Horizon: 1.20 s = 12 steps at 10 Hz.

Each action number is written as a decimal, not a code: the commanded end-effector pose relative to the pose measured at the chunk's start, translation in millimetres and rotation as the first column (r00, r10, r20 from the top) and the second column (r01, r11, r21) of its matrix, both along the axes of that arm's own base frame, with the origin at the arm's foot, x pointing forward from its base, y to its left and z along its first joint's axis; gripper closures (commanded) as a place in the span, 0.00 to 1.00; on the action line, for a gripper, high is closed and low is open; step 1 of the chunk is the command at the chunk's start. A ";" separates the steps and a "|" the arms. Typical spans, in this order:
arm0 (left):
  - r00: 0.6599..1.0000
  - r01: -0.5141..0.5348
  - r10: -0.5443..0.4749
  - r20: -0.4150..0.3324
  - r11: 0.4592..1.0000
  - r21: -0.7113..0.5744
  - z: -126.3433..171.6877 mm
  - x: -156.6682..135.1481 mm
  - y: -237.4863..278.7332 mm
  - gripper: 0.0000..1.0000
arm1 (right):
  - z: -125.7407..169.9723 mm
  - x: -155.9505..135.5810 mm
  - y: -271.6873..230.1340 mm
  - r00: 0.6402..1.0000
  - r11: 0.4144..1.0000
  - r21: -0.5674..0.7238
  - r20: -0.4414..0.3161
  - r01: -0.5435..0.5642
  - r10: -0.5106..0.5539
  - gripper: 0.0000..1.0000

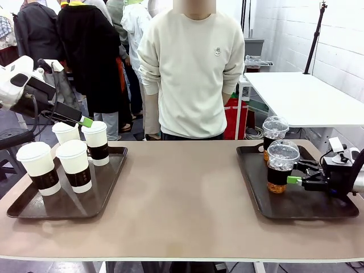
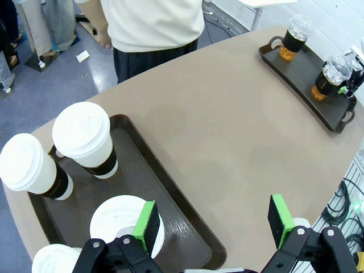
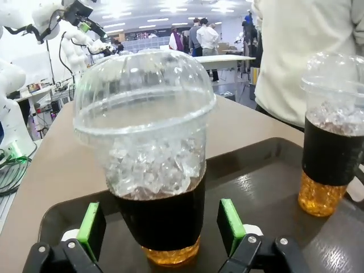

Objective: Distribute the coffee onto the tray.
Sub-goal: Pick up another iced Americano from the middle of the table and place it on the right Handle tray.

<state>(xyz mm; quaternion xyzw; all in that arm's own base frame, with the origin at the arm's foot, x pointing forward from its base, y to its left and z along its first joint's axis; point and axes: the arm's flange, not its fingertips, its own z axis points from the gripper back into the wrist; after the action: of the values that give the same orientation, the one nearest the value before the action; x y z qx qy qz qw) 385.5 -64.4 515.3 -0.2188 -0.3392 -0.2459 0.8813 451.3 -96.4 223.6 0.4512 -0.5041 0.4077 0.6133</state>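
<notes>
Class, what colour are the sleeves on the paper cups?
Dark brown sleeves, best seen in the left wrist view.

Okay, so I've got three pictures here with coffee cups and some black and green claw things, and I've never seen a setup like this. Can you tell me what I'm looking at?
Two robot arms work at a brown table, with a person standing across it. The front picture comes from a fixed camera between the arms; the other two come from cameras on each arm's wrist.

The left tray holds four white paper cups. The right tray holds two iced coffees.

The left gripper hangs open above its tray, holding nothing. The right gripper is open, its green pads on either side of the nearer iced coffee without squeezing it.
</notes>
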 end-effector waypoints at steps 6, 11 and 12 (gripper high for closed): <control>1.000 0.006 -0.006 -0.004 1.000 -0.016 -1.1 1.0 1.2 0.00 | 0.3 -11.0 -7.5 1.000 1.000 0.008 -0.010 0.025 -0.025 0.00; 1.000 0.006 -0.006 -0.004 1.000 -0.016 -1.1 1.0 1.2 0.00 | 0.3 -11.0 -7.5 1.000 1.000 0.008 -0.010 0.025 -0.025 0.00; 1.000 0.006 -0.006 -0.004 1.000 -0.016 -1.1 1.0 1.2 0.00 | 0.3 -11.0 -7.5 1.000 1.000 0.008 -0.010 0.025 -0.025 0.00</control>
<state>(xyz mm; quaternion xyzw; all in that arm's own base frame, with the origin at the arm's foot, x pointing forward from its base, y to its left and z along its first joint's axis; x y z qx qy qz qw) 385.5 -64.4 515.3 -0.2188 -0.3392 -0.2459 0.8813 439.4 -103.8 224.7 0.4490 -0.5091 0.3962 0.6183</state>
